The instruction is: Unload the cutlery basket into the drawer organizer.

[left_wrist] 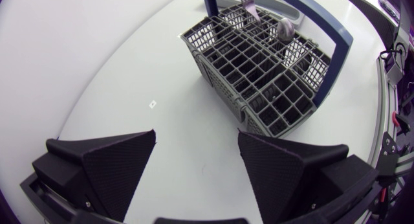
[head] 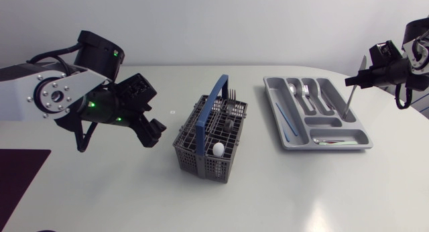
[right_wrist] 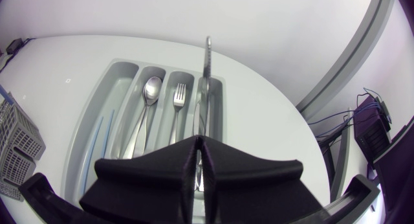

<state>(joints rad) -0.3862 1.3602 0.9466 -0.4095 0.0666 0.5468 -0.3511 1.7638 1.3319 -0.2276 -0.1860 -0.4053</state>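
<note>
The grey cutlery basket [head: 209, 139] with a blue handle stands mid-table and holds a few pieces of cutlery [head: 231, 108] and a white rounded piece [head: 218, 149]. Right of it lies the grey drawer organizer [head: 278, 101], with a spoon [right_wrist: 150, 94], a fork [right_wrist: 179, 98] and thin blue sticks [right_wrist: 97, 136] in its slots. My right gripper [head: 354, 81] hangs over the organizer's right side, shut on a knife [head: 348, 102] that points down toward a slot; the knife [right_wrist: 207, 68] juts ahead of the right gripper [right_wrist: 196, 141]. My left gripper [left_wrist: 197, 159] is open, just left of the basket [left_wrist: 265, 75].
A dark purple mat [head: 20, 173] lies at the table's front left corner. Bare tabletop lies in front of the basket and the organizer. The table's rounded edge runs close behind the organizer on the right.
</note>
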